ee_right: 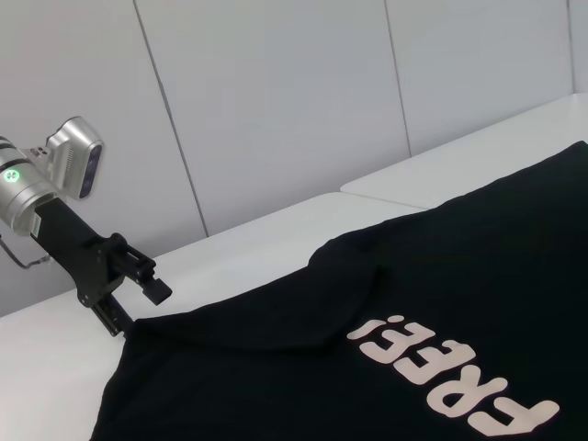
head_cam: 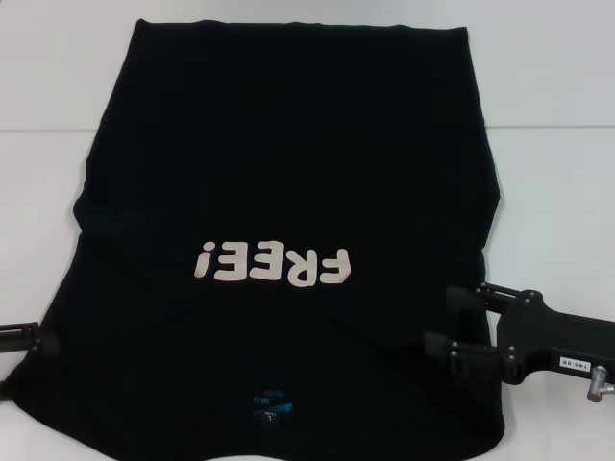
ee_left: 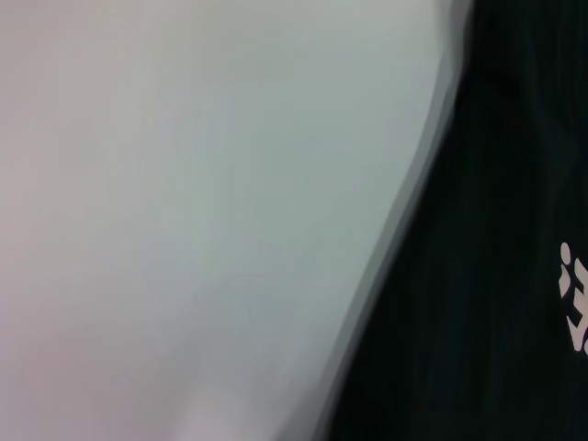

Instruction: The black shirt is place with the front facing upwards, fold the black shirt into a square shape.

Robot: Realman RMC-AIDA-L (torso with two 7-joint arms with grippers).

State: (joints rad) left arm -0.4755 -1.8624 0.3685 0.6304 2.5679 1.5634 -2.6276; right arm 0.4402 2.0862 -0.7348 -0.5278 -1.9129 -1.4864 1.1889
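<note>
The black shirt [head_cam: 288, 163] lies spread front-up on the white table [head_cam: 557, 173], its pale "FREE!" letters [head_cam: 274, 266] upside down to me and its blue neck label [head_cam: 270, 407] at the near edge. My right gripper [head_cam: 452, 320] is open at the shirt's near right edge, fingertips touching the fabric. At the near left edge is my left gripper [head_cam: 27, 357], mostly out of the head view. In the right wrist view the left gripper [ee_right: 136, 308] has its fingers apart against the shirt's corner [ee_right: 129, 333]. The left wrist view shows the shirt's edge [ee_left: 459, 303] on the table and part of the letters.
White tabletop [ee_left: 184, 202] lies bare on both sides of the shirt and beyond its far hem. A seam in the table [head_cam: 553, 126] runs across at the back. White wall panels [ee_right: 276, 110] stand behind the left arm.
</note>
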